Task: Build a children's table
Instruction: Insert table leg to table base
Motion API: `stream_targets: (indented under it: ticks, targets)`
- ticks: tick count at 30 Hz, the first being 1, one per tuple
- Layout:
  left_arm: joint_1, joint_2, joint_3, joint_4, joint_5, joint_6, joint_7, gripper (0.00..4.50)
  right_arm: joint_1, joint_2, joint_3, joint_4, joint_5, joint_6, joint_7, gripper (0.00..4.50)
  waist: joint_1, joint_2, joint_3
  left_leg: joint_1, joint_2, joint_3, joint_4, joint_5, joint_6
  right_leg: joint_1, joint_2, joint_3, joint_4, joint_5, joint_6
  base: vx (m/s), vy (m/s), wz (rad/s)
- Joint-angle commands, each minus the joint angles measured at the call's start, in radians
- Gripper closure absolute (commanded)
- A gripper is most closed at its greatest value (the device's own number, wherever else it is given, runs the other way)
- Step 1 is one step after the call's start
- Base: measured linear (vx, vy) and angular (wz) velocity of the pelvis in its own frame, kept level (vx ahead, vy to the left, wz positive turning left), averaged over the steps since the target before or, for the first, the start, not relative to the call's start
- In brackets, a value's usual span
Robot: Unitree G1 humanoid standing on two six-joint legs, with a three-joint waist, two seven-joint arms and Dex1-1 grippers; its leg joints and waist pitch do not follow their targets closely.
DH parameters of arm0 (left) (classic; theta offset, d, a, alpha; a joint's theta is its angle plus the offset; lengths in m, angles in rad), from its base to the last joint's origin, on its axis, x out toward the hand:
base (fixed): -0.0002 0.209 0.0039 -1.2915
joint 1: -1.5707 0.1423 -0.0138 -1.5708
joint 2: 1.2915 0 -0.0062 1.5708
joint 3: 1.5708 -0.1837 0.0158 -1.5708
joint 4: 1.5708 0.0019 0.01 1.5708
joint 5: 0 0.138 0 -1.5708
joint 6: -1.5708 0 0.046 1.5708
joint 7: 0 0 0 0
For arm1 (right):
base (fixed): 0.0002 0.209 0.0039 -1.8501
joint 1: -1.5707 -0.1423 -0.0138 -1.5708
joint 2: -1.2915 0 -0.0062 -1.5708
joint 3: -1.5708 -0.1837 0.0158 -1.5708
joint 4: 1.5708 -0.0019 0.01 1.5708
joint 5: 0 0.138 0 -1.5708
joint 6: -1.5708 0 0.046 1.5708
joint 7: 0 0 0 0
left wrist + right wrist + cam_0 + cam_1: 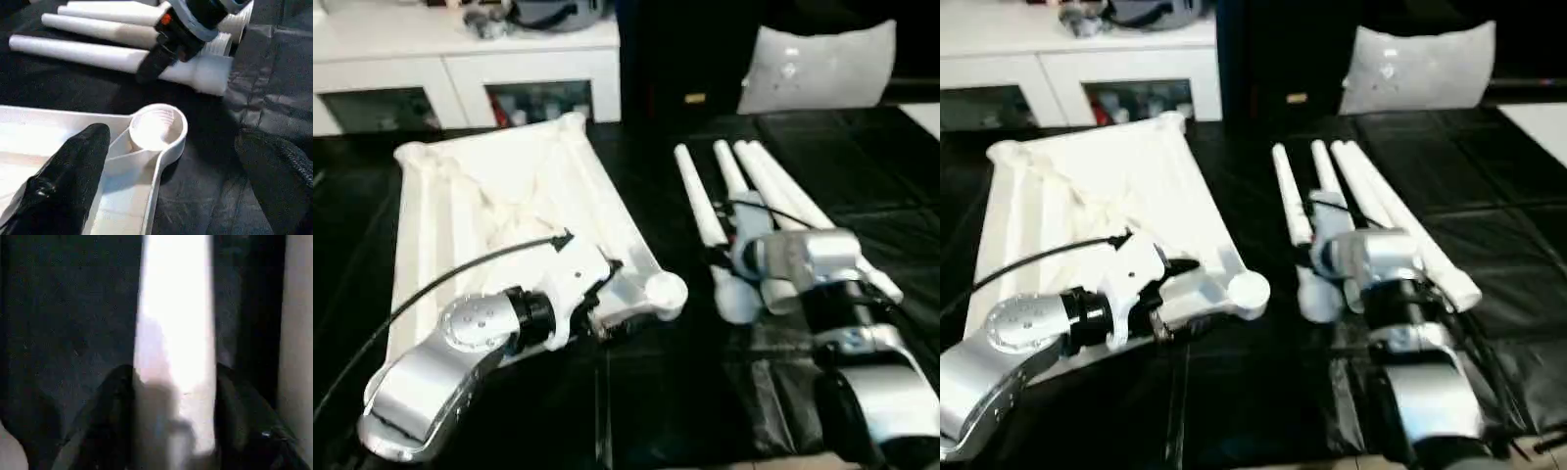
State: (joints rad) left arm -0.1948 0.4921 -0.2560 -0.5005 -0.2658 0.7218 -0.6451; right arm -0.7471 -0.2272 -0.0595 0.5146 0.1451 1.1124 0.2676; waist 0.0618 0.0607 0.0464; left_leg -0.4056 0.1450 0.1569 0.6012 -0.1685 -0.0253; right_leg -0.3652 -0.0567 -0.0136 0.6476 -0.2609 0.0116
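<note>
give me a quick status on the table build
Left tool open over the tabletop near its corner socket. Right tool straddling a leg, fingers either side. Other legs alongside; nothing in the way.

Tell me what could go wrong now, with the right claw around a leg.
1. The right claw straddles one table leg lying close beside the other legs; lifting may knock or roll them.
2. The left claw is open at the tabletop's corner socket; a nudge could shift the top.
</note>
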Motion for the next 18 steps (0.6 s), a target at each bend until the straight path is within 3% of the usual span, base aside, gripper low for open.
stream_targets:
  ticks: [1,2,3,4,7,9,10,11,12,15,16,18]
  targets:
    - [-0.016,0.000,0.009,0.005,0.018,-0.022,0.013,0.00,0.008,0.003,-0.022,-0.048,0.022,0.030,-0.004,2.54,-0.003,-0.002,-0.062,0.033,0.062,-0.017,-0.065,-0.156,-0.048,0.027,-0.065,0.032,-0.076,0.014,-0.210,0.000,0.000,0.00]
    - [-0.022,0.001,0.005,0.014,0.030,-0.029,0.019,0.00,0.015,0.006,-0.034,-0.061,0.031,0.033,-0.008,2.57,-0.001,-0.001,-0.063,0.032,0.062,-0.018,-0.065,-0.155,-0.051,0.028,-0.067,0.032,-0.075,0.016,-0.210,0.000,0.000,0.00]
    - [-0.027,0.003,0.001,0.020,0.041,-0.039,0.022,0.00,0.022,0.011,-0.047,-0.076,0.036,0.036,-0.015,2.59,-0.002,0.012,-0.063,0.034,0.062,-0.019,-0.066,-0.162,-0.060,0.025,-0.067,0.031,-0.075,0.018,-0.209,0.000,0.000,0.00]
    - [-0.028,0.003,0.001,0.021,0.043,-0.042,0.023,0.00,0.023,0.012,-0.049,-0.080,0.037,0.037,-0.017,2.61,-0.003,0.007,-0.062,0.033,0.062,-0.018,-0.066,-0.163,-0.061,0.026,-0.066,0.032,-0.076,0.024,-0.207,0.000,0.000,0.00]
    - [-0.052,-0.005,0.006,0.043,0.054,-0.058,0.036,0.00,0.041,0.038,-0.105,-0.139,0.059,0.042,-0.046,2.64,-0.002,0.019,-0.068,0.034,0.058,-0.020,-0.062,-0.139,-0.066,0.029,-0.065,0.031,-0.069,0.080,-0.209,0.000,0.000,0.00]
    - [-0.061,-0.011,0.013,0.051,0.055,-0.056,0.047,0.00,0.050,0.046,-0.116,-0.168,0.072,0.026,-0.038,2.64,-0.002,0.015,-0.069,0.033,0.059,-0.021,-0.061,-0.127,-0.063,0.032,-0.065,0.029,-0.068,0.108,-0.210,0.000,0.000,0.00]
    - [-0.070,-0.018,0.021,0.059,0.055,-0.057,0.056,0.00,0.057,0.056,-0.131,-0.190,0.082,-0.009,-0.039,2.64,-0.001,0.023,-0.069,0.032,0.058,-0.021,-0.060,-0.123,-0.062,0.031,-0.066,0.029,-0.066,0.116,-0.211,0.000,0.000,0.00]
    - [-0.096,-0.040,0.051,0.084,0.046,-0.043,0.080,0.00,0.073,0.073,-0.151,-0.244,0.097,-0.064,-0.043,2.64,-0.001,0.028,-0.068,0.032,0.059,-0.021,-0.060,-0.129,-0.063,0.030,-0.067,0.029,-0.067,0.112,-0.208,0.000,0.000,0.00]
    - [-0.116,-0.055,0.076,0.103,0.031,-0.029,0.091,0.00,0.080,0.080,-0.158,-0.285,0.115,-0.082,-0.031,2.64,-0.001,0.024,-0.069,0.034,0.060,-0.018,-0.059,-0.134,-0.061,0.029,-0.067,0.031,-0.069,0.113,-0.204,0.000,0.000,0.00]
    - [-0.141,-0.077,0.114,0.124,0.002,-0.008,0.100,0.00,0.081,0.087,-0.177,-0.328,0.151,-0.074,-0.007,2.64,-0.003,0.027,-0.068,0.034,0.056,-0.020,-0.060,-0.139,-0.056,0.032,-0.064,0.029,-0.071,0.100,-0.207,0.000,0.000,0.00]
    - [-0.179,-0.122,0.172,0.143,-0.057,0.023,0.118,0.00,0.075,0.106,-0.239,-0.370,0.213,-0.079,0.019,2.64,-0.002,0.028,-0.069,0.033,0.058,-0.022,-0.060,-0.133,-0.053,0.034,-0.067,0.029,-0.070,0.102,-0.207,0.000,0.000,0.00]
    - [-0.216,-0.167,0.223,0.157,-0.108,0.025,0.137,0.00,0.083,0.117,-0.279,-0.413,0.270,-0.098,0.060,2.64,0.000,0.031,-0.070,0.036,0.058,-0.019,-0.057,-0.126,-0.048,0.033,-0.068,0.030,-0.070,0.110,-0.221,0.000,0.000,0.00]
